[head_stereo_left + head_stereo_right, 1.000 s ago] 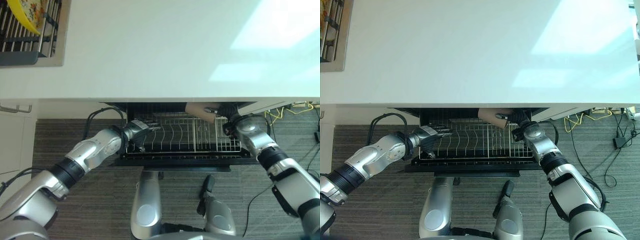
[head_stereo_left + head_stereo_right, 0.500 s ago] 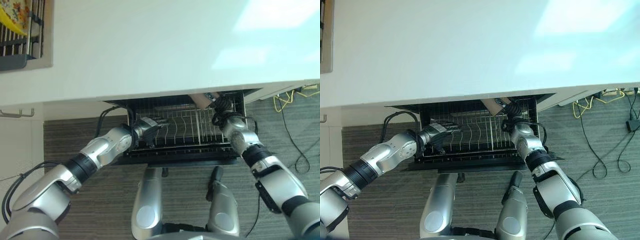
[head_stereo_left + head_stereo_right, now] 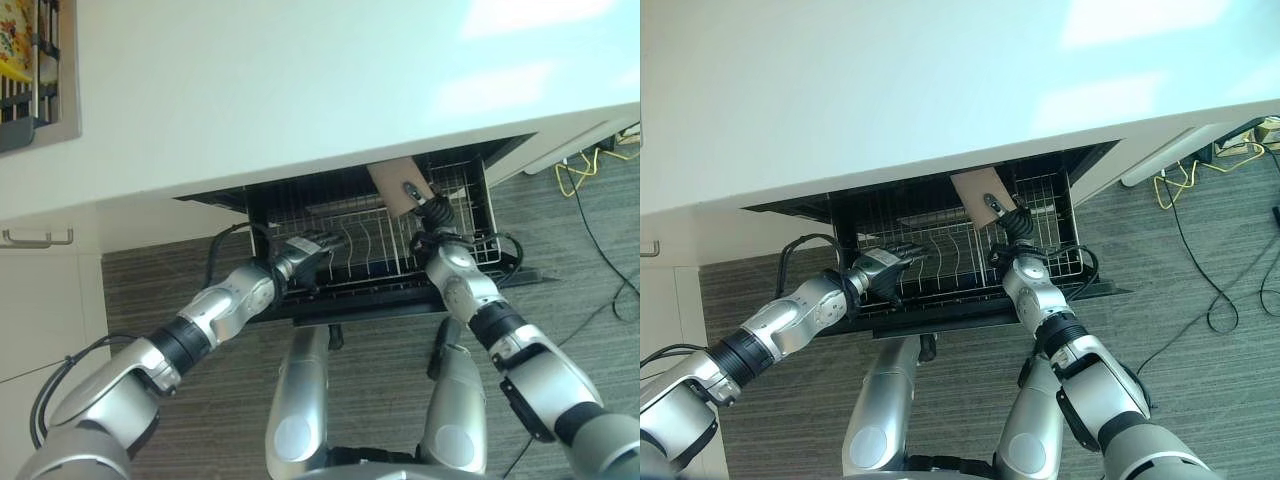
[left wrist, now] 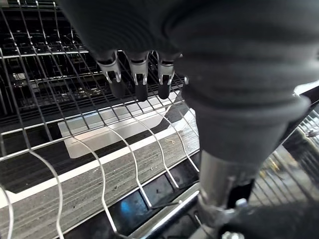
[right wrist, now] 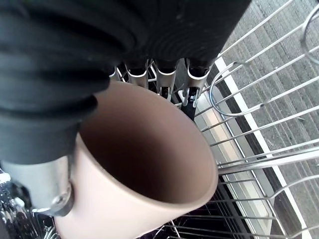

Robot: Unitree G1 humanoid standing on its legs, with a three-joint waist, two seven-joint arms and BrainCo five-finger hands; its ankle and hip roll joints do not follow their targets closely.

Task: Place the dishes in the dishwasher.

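Observation:
A wire dishwasher rack [image 3: 350, 268] stands pulled out under the white counter's edge. My right hand [image 3: 428, 212] is shut on a tan cup [image 3: 395, 185] and holds it tilted over the rack's right back part. In the right wrist view the cup [image 5: 144, 164] lies on its side, mouth open to the camera, with the fingers [image 5: 167, 74] curled behind its rim. My left hand [image 3: 305, 248] rests at the rack's left front. Its fingers [image 4: 139, 82] reach straight out over the wires [image 4: 99, 164] and hold nothing.
The white counter [image 3: 300, 90] overhangs the rack's back. A drying rack with a yellow dish [image 3: 18, 70] sits at the counter's far left. The dishwasher front panel stands at the rack's near edge. A cabinet handle [image 3: 35, 238] is at left and yellow cables [image 3: 585, 160] at right.
The whole picture has shifted, so more of the rack shows from under the counter. My right hand still holds the cup over the rack's right side, and my left hand stays at its left front.

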